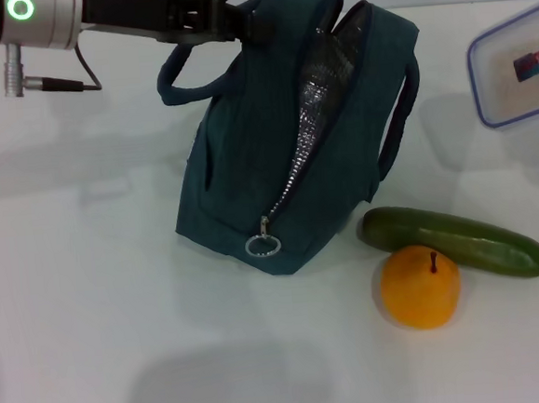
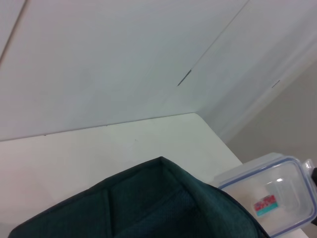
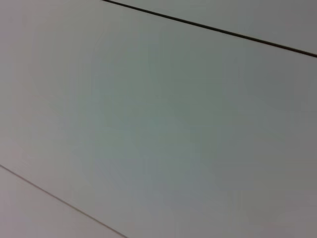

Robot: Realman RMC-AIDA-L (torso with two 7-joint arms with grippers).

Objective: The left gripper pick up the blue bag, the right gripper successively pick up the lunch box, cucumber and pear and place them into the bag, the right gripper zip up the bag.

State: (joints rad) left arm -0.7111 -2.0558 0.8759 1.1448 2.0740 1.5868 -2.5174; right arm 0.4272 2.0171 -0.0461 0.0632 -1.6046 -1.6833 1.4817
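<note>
One hold only, the left gripper (image 1: 237, 22) clenched on the top edge of the blue bag (image 1: 249, 180), props its unzipped mouth open on the table (image 1: 88, 272), so a slip would likely collapse the opening before loading.

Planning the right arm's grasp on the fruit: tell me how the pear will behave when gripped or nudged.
The pear is round, so a nudge would probably roll it. It touches the cucumber, which may block rolling that way. Its smooth skin could slip between narrow fingers. It probably feels firm.
</note>
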